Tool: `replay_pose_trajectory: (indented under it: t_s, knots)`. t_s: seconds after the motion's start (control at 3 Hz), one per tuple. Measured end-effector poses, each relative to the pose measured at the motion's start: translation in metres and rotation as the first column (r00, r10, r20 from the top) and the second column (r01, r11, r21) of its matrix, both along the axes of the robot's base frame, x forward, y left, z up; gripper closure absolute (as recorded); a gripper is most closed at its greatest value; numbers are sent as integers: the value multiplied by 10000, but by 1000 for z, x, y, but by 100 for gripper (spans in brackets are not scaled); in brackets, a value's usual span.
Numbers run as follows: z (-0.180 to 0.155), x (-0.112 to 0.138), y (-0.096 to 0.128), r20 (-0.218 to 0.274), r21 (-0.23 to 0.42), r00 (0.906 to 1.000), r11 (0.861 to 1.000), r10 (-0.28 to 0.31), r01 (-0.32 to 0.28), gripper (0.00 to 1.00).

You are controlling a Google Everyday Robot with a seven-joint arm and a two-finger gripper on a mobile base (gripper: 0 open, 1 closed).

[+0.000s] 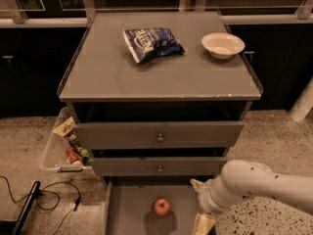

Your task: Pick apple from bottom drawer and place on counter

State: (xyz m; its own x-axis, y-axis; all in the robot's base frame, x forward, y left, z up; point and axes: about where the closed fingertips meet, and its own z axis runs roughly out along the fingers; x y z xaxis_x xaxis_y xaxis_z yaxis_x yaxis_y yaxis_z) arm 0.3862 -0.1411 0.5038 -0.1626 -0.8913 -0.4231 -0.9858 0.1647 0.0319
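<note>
I see my gripper (199,204) spread wide, holding nothing, just right of the small round red apple (162,206) in the grey metal bottom drawer (127,214).

Bottom drawer (127,215) floor bare left of apple (162,206); gripper (200,204) (fingers spread) fills its right side. Counter (146,80) front free; bag (151,43), bowl (222,44) behind.

You count one apple (162,206), one white bowl (223,44), one blue chip bag (152,43), one desk (112,77), three grey drawers (122,133), two round knobs (160,138), one clear snack bin (53,153), and one claw (199,204), low by the bottom drawer's (127,214) right side.
</note>
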Motion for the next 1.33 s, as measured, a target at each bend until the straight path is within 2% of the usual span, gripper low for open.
replay_pose_trajectory:
  t_s: [0.33,0.67,1.0,1.33]
  knots:
    - [-63,10,12,-300,340,9994,9993,-142,152,0]
    - [-61,10,12,-274,329,9995,9994,-136,145,0]
    - [-95,17,21,-268,338,9991,9989,-323,332,0]
    - [-151,45,32,44,989,9963,9915,-854,845,0]
